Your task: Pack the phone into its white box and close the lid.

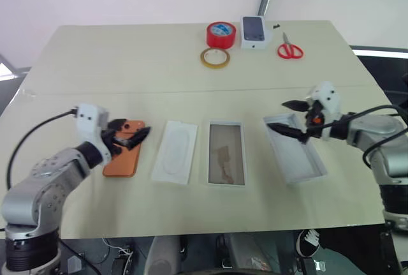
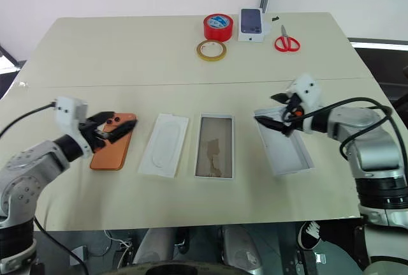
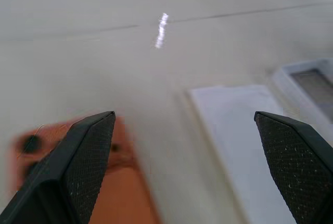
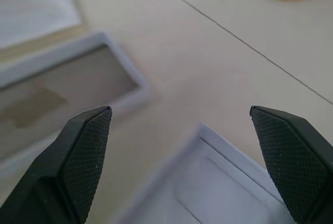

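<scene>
The orange phone (image 1: 122,159) lies camera side up at the table's left. My left gripper (image 1: 135,131) hovers open just over its far end, and the left wrist view shows the fingers (image 3: 78,167) wide apart with nothing between them. Right of the phone lie a flat white insert (image 1: 175,152), then the white box (image 1: 225,127) with its brownish floor, then the lid (image 1: 299,160), inside up. My right gripper (image 1: 289,118) stands open over the lid's far end, empty, as the right wrist view shows above the lid (image 4: 218,182) and the box (image 4: 62,89).
At the back of the table sit a red tape roll (image 1: 220,34), a yellow tape ring (image 1: 215,58), a small white carton (image 1: 253,32) with a phone picture, and red scissors (image 1: 290,49). The table's front edge runs just below the row of parts.
</scene>
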You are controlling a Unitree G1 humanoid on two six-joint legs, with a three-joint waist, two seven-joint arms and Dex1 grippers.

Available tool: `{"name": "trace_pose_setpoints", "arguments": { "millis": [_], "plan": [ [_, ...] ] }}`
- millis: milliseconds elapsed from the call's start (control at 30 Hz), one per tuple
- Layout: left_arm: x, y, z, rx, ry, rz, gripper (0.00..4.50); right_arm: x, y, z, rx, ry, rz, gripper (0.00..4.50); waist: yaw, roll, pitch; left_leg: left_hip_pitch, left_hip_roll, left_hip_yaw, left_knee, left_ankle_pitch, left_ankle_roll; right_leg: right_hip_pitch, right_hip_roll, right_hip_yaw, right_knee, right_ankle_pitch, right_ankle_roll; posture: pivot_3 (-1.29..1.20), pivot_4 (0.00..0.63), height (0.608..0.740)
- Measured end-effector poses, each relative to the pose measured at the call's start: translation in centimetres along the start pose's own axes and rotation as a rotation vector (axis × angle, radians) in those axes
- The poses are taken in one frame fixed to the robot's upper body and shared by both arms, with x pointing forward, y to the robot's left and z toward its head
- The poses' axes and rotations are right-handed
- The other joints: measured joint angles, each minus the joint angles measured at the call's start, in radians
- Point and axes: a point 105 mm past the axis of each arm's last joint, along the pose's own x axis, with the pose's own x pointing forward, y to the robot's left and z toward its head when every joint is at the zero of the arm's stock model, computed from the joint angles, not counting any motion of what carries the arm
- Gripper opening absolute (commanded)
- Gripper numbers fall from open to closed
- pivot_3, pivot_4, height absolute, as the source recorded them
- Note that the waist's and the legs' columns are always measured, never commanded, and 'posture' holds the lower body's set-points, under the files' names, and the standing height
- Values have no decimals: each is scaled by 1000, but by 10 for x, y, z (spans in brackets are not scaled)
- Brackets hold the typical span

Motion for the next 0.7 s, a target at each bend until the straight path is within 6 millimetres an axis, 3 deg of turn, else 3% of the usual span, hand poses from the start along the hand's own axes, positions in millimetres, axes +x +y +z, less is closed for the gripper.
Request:
{"name": "trace_pose_setpoints", "arguments": {
  "millis": [133, 300, 433, 533, 700],
  "plan": [
    [7, -13, -17, -86, 135, -17, 4500, 14, 29, 8, -14, -22, 91, 4449, 3, 0, 0, 0, 0, -1, 1, 0, 0, 1, 0, 0, 0, 0, 0, 0, 150, 740],
    [10, -18, -31, -136, 253, -17, 4500, 16, 39, 4, 5, -7, 107, 4449, 7, 0, 0, 0, -1, -1, 1, 0, -1, 1, 0, 0, 0, 0, 0, 0, 150, 740],
    [17, -23, -30, -175, 291, -31, 4500, 18, 51, 5, -9, -8, 157, 4449, 6, 0, 0, 1, -1, -1, 1, 1, -2, 2, 0, 0, 0, 0, 0, 0, 150, 740],
    [21, -30, -32, -266, 280, -82, 3714, 19, 56, 4, -20, 0, 183, 4500, 8, 0, -1, 1, -1, -2, 2, 2, -3, 2, 0, -1, 0, 0, 0, 0, 150, 740],
    [22, -33, -39, -331, 308, -102, 1305, 20, 68, -3, -61, 55, 240, 4500, 6, -1, -1, 1, -1, -2, 2, 2, -4, 2, 0, -1, 0, 0, 0, 0, 150, 740]
  ]
}}
